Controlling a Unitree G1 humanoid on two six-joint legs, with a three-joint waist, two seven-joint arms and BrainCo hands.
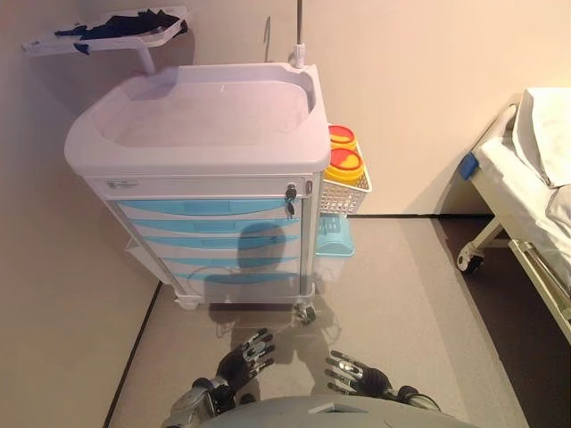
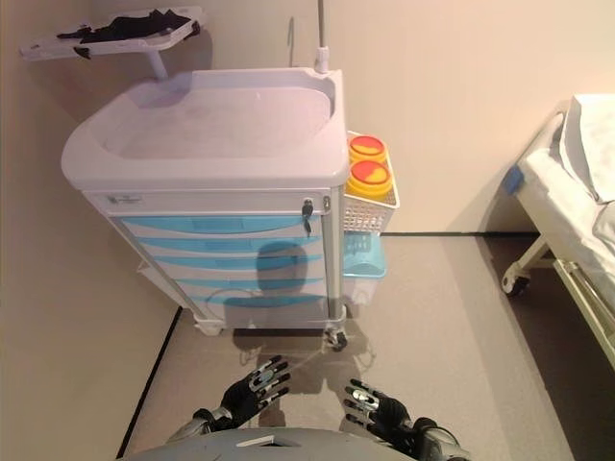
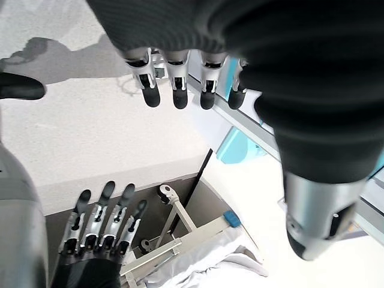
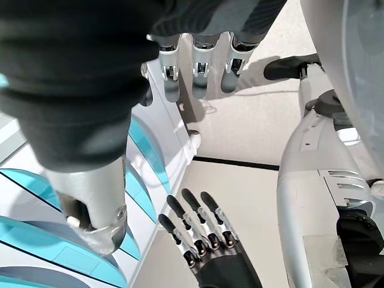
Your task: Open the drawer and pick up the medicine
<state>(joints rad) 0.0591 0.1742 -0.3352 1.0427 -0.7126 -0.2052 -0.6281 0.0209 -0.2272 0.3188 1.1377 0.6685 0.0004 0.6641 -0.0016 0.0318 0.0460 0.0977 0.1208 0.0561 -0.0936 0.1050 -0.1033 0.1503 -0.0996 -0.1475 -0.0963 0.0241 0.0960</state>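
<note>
blue drawers (image 1: 205,208) on cart (image 1: 201,120) all closed; left hand (image 1: 244,358), right hand (image 1: 355,373) low, fingers straight, empty.

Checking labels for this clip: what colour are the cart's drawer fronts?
Light blue drawer fronts on the white medical cart, clearest in the right eye view.

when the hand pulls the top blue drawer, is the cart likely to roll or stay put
The cart may roll toward the robot: it stands on castor wheels, and I can't see a brake. Its broad body probably won't tip. Both the left hand and right hand hang open, away from it.
</note>
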